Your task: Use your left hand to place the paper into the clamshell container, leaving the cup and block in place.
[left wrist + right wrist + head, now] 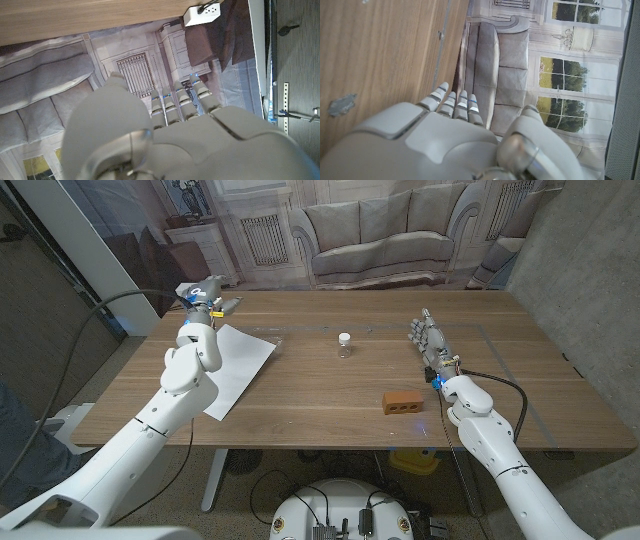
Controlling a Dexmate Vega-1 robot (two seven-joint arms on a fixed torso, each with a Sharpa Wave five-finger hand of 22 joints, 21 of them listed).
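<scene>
At the far left of the wooden table (330,395), we see our left hand (205,298) raised near the table's back left corner, above the far end of the white paper (232,366). Its fingers (176,102) reach out close together with nothing between them; they do not touch the sheet. The paper lies flat on the table's left part, partly under our left arm (185,370), one corner pointing toward the front edge. A clear clamshell container (268,338), hard to make out against the wood, sits at the paper's far right edge; whether it is open or closed we cannot tell.

Near the table's middle stands a small clear cup (344,344) with a white top, upright and well apart from the paper. Nearer the front and to the right lies a reddish-brown block (402,401) with holes in its side.

At the right, our right hand (430,341) stands with fingers (451,101) extended side by side and holding nothing, beyond the block and apart from it. A backdrop printed with a sofa (385,235) hangs behind the table.
</scene>
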